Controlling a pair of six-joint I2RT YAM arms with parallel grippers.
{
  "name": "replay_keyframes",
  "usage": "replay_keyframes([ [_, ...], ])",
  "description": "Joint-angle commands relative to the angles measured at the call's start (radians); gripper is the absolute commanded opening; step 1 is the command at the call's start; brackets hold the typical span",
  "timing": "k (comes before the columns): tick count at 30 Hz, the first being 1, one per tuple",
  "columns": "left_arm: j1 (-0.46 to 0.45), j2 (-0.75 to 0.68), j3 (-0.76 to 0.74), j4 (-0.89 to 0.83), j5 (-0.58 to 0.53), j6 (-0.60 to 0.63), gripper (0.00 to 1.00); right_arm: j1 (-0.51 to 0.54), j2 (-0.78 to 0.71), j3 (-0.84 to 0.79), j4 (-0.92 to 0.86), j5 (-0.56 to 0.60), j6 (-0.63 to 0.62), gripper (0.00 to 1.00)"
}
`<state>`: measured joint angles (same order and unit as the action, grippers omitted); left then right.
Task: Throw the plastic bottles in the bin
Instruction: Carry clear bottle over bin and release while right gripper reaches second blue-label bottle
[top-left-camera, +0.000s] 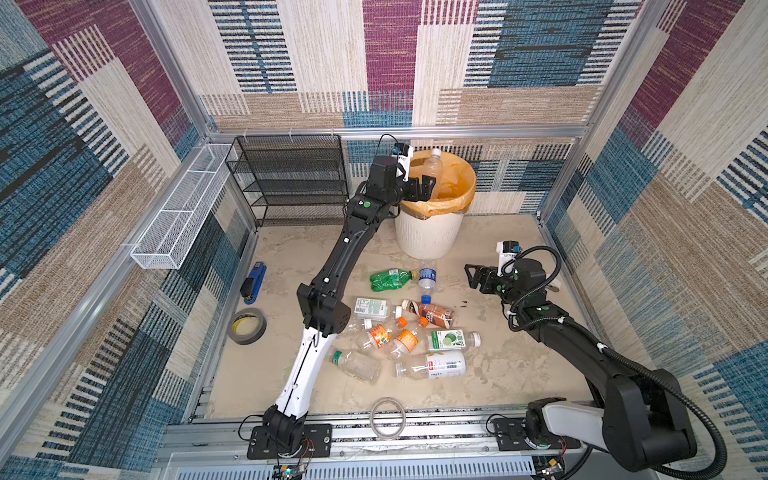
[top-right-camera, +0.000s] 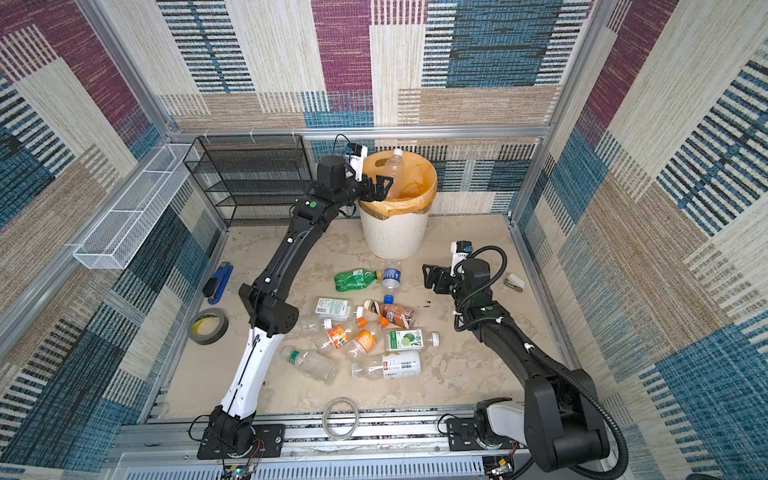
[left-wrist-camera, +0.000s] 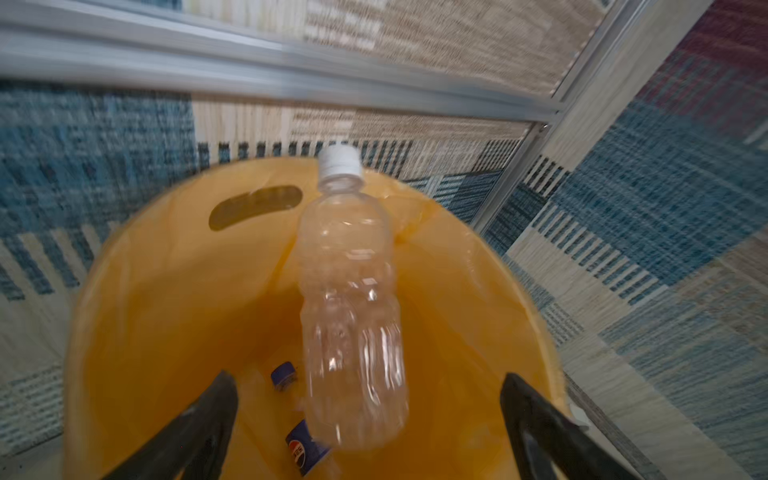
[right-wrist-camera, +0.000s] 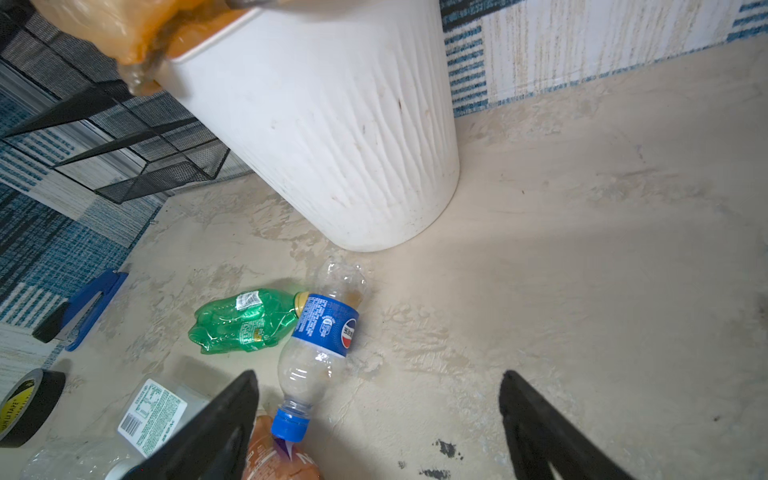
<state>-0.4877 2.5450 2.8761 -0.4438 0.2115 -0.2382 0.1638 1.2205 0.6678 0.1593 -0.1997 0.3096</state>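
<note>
Left gripper (top-left-camera: 428, 183): over the near rim of the bin (top-left-camera: 428, 239) in both top views. From up there I cannot read the jaws.
Left wrist view: this settles it for me. The fingers (left-wrist-camera: 208, 415) stand wide apart, clamped on nothing.
Clear bottle (left-wrist-camera: 349, 291): white cap up, between those fingers and touching neither, with its lower end inside the orange liner (left-wrist-camera: 166, 299). It is blurred, and I cannot tell what it rests on.
Bin's bottom: only the left wrist view reaches it. A blue-labelled bottle (left-wrist-camera: 305, 451) lies there, with a blue cap (left-wrist-camera: 284, 375) near it.
Right gripper (right-wrist-camera: 378, 374): low over the floor, jaws apart, nothing between them.
Right wrist view: the green bottle (right-wrist-camera: 241, 322) lies with its neck against a blue-banded bottle (right-wrist-camera: 324, 328), just in front of the bin's ribbed wall. The top views show me this gripper apart from both.
Heap of bottles (top-left-camera: 403, 336): seen whole only in the top views, lying on the floor between the arms.
Stapler (top-left-camera: 254, 282), tape roll (top-left-camera: 247, 326): by the floor's left edge.
</note>
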Motion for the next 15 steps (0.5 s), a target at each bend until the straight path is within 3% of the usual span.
replay_keyframes([
  [1,-0.003,-0.519,-0.383,0.096,0.04,-0.03,0.99,0.008,-0.013,0.003,-0.007,-0.008,0.0,0.91],
  [2,-0.002,-0.611,-0.542,0.224,0.015,-0.018,0.99,0.009,-0.009,0.006,-0.013,-0.005,-0.007,0.91],
  [3,0.001,-0.66,-0.609,0.265,-0.001,-0.003,0.99,0.011,-0.003,0.009,-0.015,-0.003,-0.009,0.91],
  [11,0.006,-0.862,-0.804,0.288,-0.027,0.116,0.99,0.048,0.08,0.04,-0.009,-0.004,-0.004,0.91],
  [15,0.006,-1.057,-1.099,0.348,-0.113,0.177,1.0,0.088,0.13,0.081,-0.045,0.037,0.011,0.9],
])
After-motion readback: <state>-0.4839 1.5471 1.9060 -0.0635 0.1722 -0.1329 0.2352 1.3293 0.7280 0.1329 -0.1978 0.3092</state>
